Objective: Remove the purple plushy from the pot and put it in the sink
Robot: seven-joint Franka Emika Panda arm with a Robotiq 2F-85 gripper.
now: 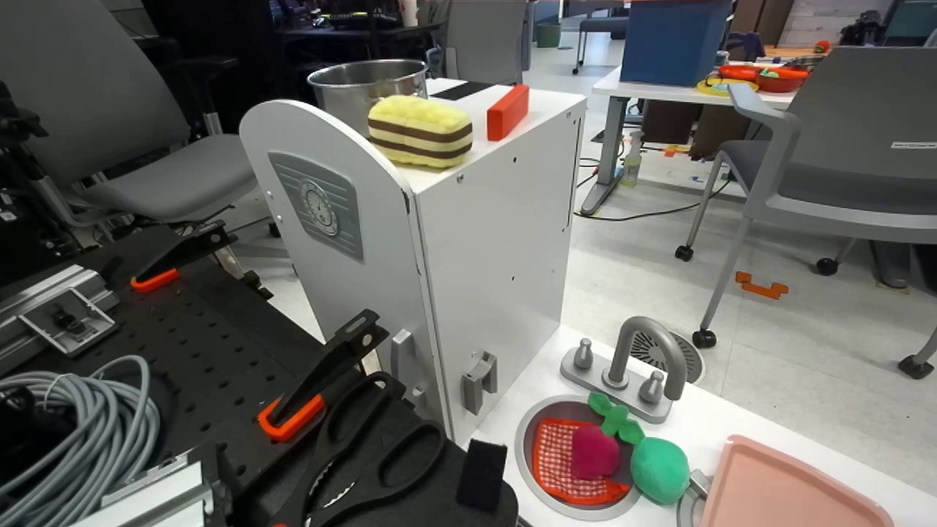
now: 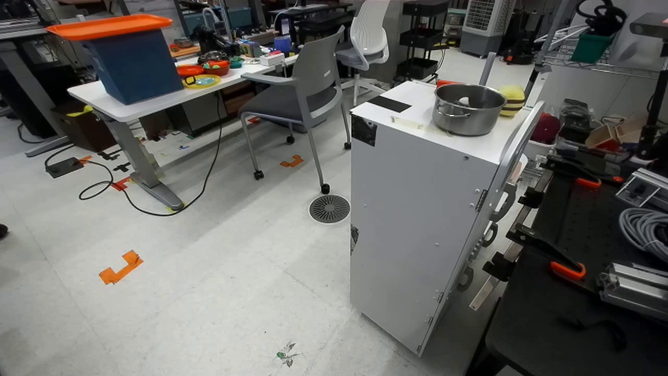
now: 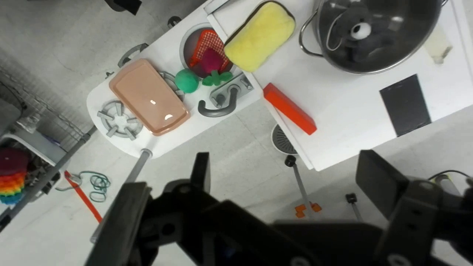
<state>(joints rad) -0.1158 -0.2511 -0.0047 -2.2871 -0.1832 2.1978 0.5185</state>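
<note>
In an exterior view, the magenta plushy (image 1: 594,452) rests on the red checked cloth (image 1: 554,448) inside the sink (image 1: 524,455), its 1 spray of green leaves (image 1: 615,419) lapping over the rim beside the faucet (image 1: 673,366). In an exterior view, the silver pot (image 2: 469,120) stands upright with a small white object (image 2: 464,101) inside; I can't tell what that is. In the wrist view, the gripper (image 3: 286,170) is spread wide, holding nothing. Placing therefore looks finished; the next move should only be parking the arm.
</note>
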